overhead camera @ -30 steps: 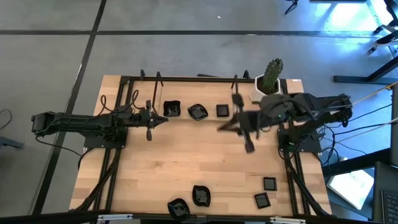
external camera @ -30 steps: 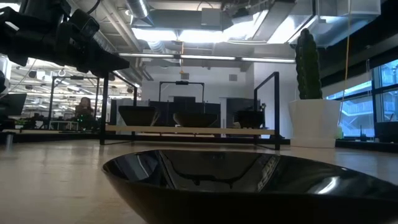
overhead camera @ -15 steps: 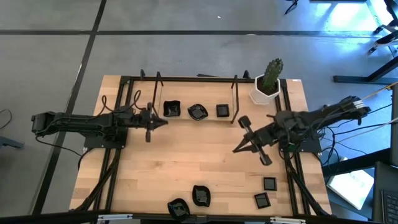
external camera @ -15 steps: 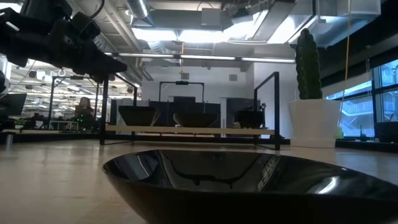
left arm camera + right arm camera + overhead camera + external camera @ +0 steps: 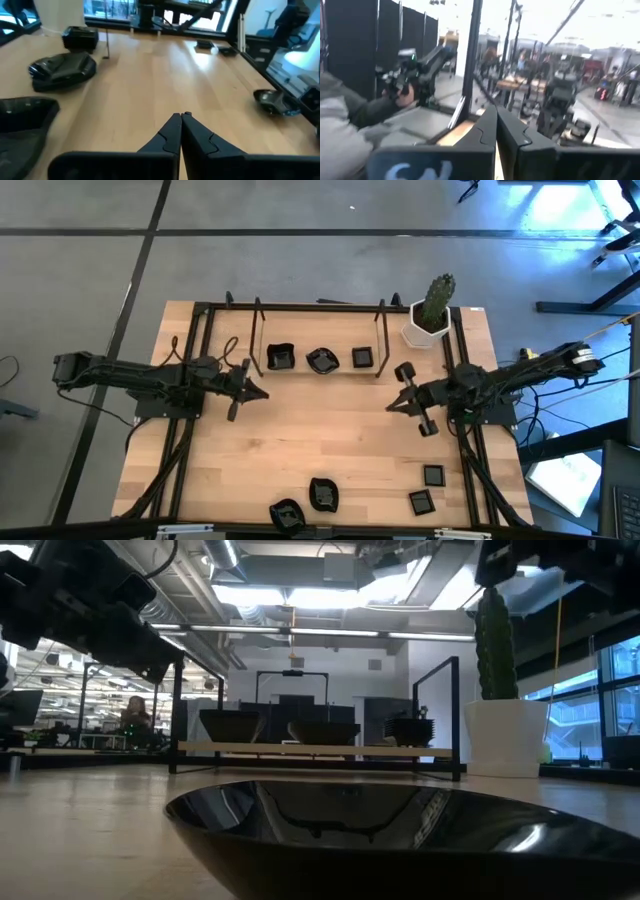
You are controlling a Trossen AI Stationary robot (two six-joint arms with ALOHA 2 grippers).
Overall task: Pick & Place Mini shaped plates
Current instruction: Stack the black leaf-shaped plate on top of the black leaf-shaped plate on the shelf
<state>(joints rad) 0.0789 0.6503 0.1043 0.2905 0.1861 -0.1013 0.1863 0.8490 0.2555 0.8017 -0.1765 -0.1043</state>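
Three glossy black mini plates sit on a low black wire rack point(image 5: 318, 370) at the table's far side: a wavy squarish one point(image 5: 279, 358), a leaf-like one point(image 5: 321, 360) and a small square point(image 5: 361, 358). Several more lie flat by the near edge point(image 5: 323, 493) point(image 5: 433, 475); one fills the low view's foreground point(image 5: 400, 830). My left gripper point(image 5: 260, 392) is shut and empty, just near of the rack's left end; its wrist view shows the shut tips point(image 5: 181, 117) above bare wood. My right gripper point(image 5: 390, 407) is shut and empty, near of the rack's right end.
A white pot with a green cactus point(image 5: 432, 315) stands at the far right corner, beside the rack. Black frame rails point(image 5: 190, 430) run along the table's left and right sides. Bare wood point(image 5: 320, 430) lies between the rack and the near-edge plates.
My right gripper has swung away from the rack's right end toward the table's right and near edge, turning as it went. My left gripper has moved a little toward the near edge. The rack with its three plates has slid slightly toward the right.
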